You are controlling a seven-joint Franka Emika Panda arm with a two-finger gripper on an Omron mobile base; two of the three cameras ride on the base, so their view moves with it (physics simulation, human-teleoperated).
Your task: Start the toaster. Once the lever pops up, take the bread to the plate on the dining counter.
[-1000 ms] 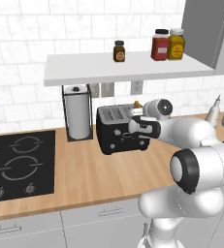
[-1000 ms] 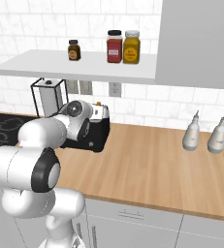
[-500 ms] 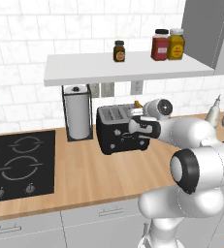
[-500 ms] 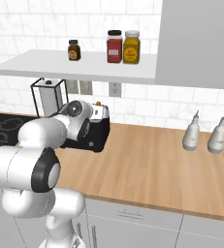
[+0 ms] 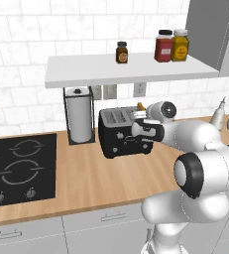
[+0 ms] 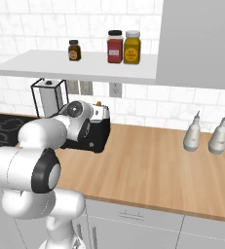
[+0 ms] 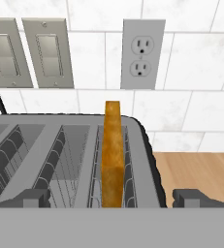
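The black toaster [image 5: 122,135] stands on the wood counter against the tiled wall, also seen as toaster [image 6: 95,132] and toaster [image 7: 70,160]. A golden-brown bread [image 7: 112,150] slice stands upright in its rightmost slot, poking above the grey top; the bread [image 5: 141,105] shows as a small orange tip. My gripper [image 7: 113,198] is open at the toaster's front right edge, pointing toward the wall, its fingertips [image 7: 36,197] spread wide either side of the slice's slot and touching nothing. The hand [image 5: 144,130] overlaps the toaster's right front. The plate and the dining counter are out of view.
A paper towel holder [image 5: 80,115] stands left of the toaster, a black cooktop [image 5: 17,168] further left. A shelf [image 5: 131,69] with three jars hangs overhead. Two grey bottles [image 6: 204,137] stand to the right. Wall outlet [image 7: 142,53] and switches [image 7: 48,52] sit behind the toaster.
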